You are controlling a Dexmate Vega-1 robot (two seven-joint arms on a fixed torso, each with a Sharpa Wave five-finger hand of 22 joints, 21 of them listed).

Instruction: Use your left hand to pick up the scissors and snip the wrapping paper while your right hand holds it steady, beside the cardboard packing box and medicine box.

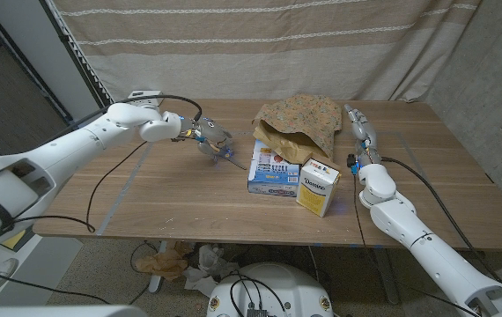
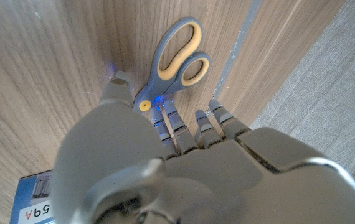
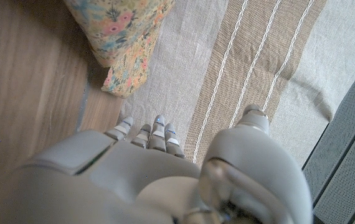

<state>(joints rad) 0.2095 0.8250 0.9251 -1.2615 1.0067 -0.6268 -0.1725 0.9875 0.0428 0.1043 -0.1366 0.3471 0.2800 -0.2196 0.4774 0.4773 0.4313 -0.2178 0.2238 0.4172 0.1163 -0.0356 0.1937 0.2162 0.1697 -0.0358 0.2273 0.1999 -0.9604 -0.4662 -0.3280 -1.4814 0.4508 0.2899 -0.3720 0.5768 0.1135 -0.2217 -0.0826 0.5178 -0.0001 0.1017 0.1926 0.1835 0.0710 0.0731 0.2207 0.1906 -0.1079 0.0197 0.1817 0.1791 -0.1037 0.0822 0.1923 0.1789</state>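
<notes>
In the left wrist view the scissors [image 2: 172, 61] lie flat on the wooden surface [image 2: 53, 56], blue-and-yellow handles pointing away from the left hand [image 2: 165, 162], whose fingertips [image 2: 172, 118] hover at the pivot; I cannot tell whether they grip it. The head view adds the medicine box [image 1: 274, 170] just right of the scissors, with the wrapping paper [image 1: 302, 121] behind it. The right hand [image 1: 360, 129] stands right of the paper, fingers apart, empty.
</notes>
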